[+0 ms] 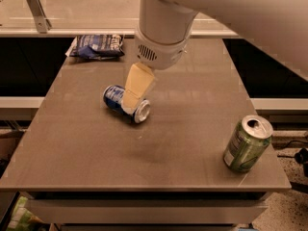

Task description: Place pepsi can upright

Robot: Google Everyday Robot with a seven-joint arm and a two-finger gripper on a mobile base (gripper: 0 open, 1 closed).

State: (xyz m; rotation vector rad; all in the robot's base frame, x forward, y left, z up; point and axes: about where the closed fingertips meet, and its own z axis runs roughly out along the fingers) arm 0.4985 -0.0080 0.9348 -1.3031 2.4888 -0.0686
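Observation:
The pepsi can (113, 96) lies on its side on the brown table (187, 129), left of the middle, with its silver end (143, 112) pointing front right. My gripper (130, 105) reaches down from the white arm (161, 37) and sits right over the can's middle, covering part of it. I cannot tell whether it touches the can.
A green can (247, 144) with a silver top stands upright near the table's front right corner. A flat blue and white snack bag (96, 45) lies at the back left edge. A metal bracket (37, 8) stands behind the table on the left.

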